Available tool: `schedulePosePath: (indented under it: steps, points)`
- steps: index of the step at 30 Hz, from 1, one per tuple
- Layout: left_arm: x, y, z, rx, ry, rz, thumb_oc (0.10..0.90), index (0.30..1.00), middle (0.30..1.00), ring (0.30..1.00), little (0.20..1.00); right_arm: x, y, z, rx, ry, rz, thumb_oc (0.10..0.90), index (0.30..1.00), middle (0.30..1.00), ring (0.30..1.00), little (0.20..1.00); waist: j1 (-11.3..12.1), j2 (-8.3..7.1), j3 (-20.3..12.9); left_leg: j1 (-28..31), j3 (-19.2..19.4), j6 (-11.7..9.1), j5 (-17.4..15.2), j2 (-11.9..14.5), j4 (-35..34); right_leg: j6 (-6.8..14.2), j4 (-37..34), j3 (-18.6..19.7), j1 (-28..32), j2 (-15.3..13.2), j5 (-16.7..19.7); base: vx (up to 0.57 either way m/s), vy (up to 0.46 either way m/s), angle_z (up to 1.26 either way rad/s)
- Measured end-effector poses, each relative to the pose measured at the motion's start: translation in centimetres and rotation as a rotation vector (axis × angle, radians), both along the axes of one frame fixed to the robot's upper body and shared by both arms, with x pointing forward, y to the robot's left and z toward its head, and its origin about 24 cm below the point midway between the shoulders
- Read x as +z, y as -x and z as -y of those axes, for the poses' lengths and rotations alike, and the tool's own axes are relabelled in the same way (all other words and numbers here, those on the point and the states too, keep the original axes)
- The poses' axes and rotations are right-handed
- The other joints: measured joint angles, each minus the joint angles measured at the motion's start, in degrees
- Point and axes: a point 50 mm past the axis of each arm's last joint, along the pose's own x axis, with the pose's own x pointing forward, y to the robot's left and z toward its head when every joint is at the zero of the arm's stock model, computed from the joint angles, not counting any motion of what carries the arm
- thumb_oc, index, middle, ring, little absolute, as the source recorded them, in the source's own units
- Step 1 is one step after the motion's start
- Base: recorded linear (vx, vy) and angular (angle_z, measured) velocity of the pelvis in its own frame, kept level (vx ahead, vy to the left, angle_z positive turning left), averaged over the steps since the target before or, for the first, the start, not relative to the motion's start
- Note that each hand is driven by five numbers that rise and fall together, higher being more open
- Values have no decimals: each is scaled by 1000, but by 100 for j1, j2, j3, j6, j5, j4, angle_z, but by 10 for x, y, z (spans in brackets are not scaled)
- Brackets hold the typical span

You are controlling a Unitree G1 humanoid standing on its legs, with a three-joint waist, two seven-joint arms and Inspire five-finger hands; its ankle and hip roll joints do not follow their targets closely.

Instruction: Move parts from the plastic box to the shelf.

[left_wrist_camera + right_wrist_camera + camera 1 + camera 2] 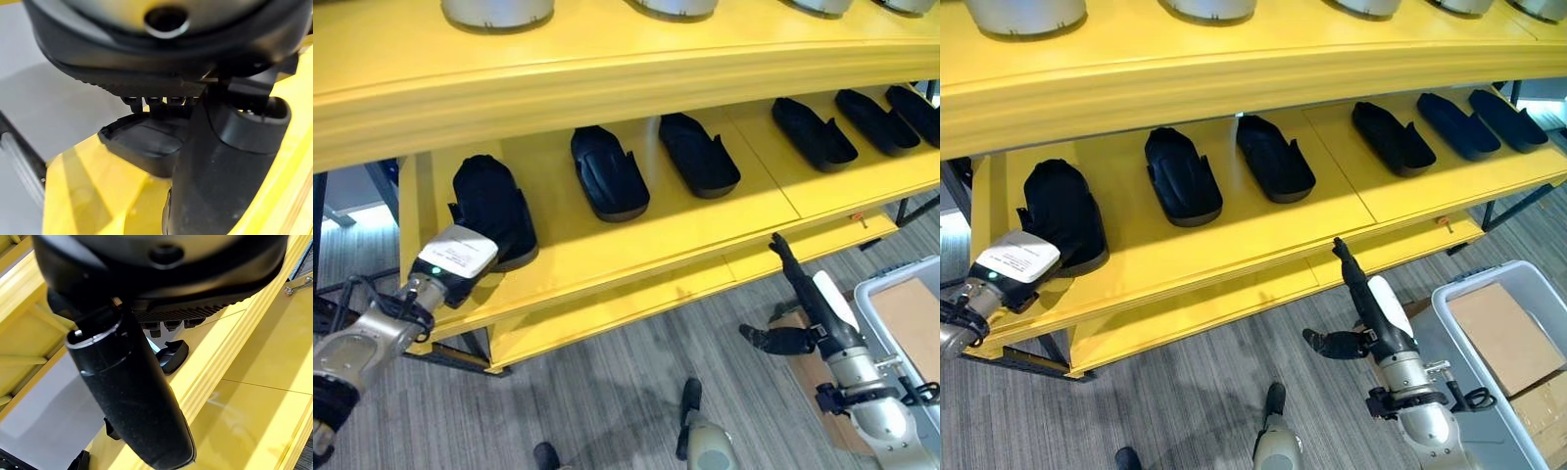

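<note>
Several black moulded parts lie in a row on the yellow shelf (705, 230). The far-left part (489, 201) rests on the shelf, and my left hand (460, 257) is at its near end. In the left wrist view its straight fingers (161, 100) lie over the part's edge (142, 142), with the thumb (220, 166) beside it and apart from them. My right hand (808, 289) hangs open below the shelf's front lip, fingers pointing up and thumb spread, holding nothing. The grey plastic box (1449, 304) stands on the floor at the right.
A brown cardboard sheet (1498, 318) lies in the box. The board above the parts (607, 78) carries pale round items (497, 12) and juts out over them. Free shelf room lies in front of the row. Grey floor runs under the shelf.
</note>
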Motion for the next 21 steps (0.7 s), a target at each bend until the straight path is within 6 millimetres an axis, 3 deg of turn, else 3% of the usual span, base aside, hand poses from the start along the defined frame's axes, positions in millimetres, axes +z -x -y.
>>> schedulePosePath:
  steps: [7,14,18,21]
  points:
    - [8,5,-7,32,16,44,900,1000,1000,1000,1000,0,0,0,0,0,2,900,1000,1000,1000,1000,18,7,-7,-2,-28,4,3,-3,-2,2,-21,-14,33,-2,1,0,1,0]
    - [38,13,13,-63,74,211,900,1000,1000,1000,1000,4,0,6,-32,2,20,900,1000,1000,1000,1000,143,51,-60,0,-86,4,3,-2,-10,15,-28,-58,66,-4,9,0,-1,0]
    - [51,20,17,-80,167,330,900,1000,1000,1000,1000,5,0,7,-36,1,22,900,1000,1000,1000,1000,178,72,-74,13,-105,6,3,-2,-10,22,-45,-84,126,-9,2,-3,-8,5]
    - [55,34,28,-101,331,441,900,1000,1000,1000,1000,4,1,7,-39,0,20,900,1000,1000,1000,1000,198,103,-121,8,-120,27,-7,-14,-10,40,-63,-112,147,-25,-14,-17,-20,4]
